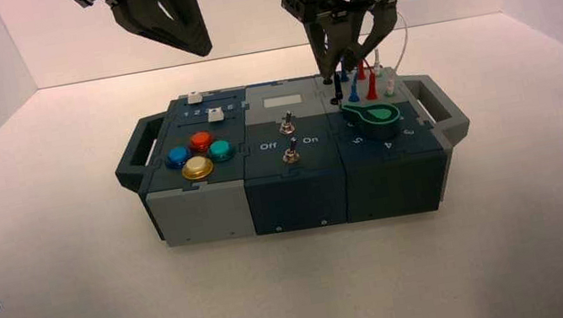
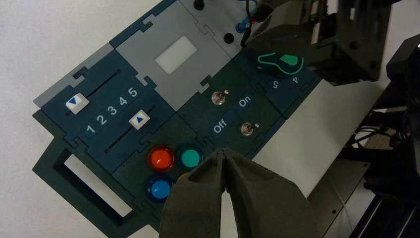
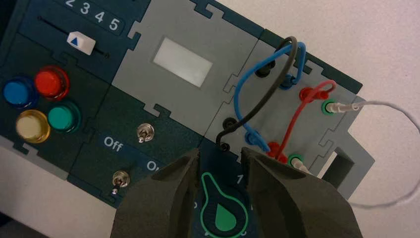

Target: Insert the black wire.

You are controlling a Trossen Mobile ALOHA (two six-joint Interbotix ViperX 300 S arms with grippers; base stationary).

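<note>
The black wire point(image 3: 262, 104) arcs over the grey socket panel at the box's right end. One slim plug point(image 3: 265, 69) sits in the back row. Its other plug point(image 3: 224, 145) hangs loose beside the empty front black socket, also seen in the high view point(image 1: 339, 98). My right gripper point(image 3: 220, 150) hovers just above that front plug, open, its fingers either side and touching nothing. It hangs over the plug rows in the high view point(image 1: 342, 68). My left gripper point(image 2: 225, 151) is shut and empty, raised above the box's back left point(image 1: 187, 41).
A blue lead point(image 3: 237, 94), a red lead point(image 3: 297, 119) and a white lead point(image 3: 386, 106) crowd the same panel. The green-marked knob point(image 3: 223, 213) lies right under my right fingers. Two toggle switches point(image 1: 286, 124), coloured buttons point(image 1: 196, 151) and sliders fill the rest of the box point(image 1: 292, 191).
</note>
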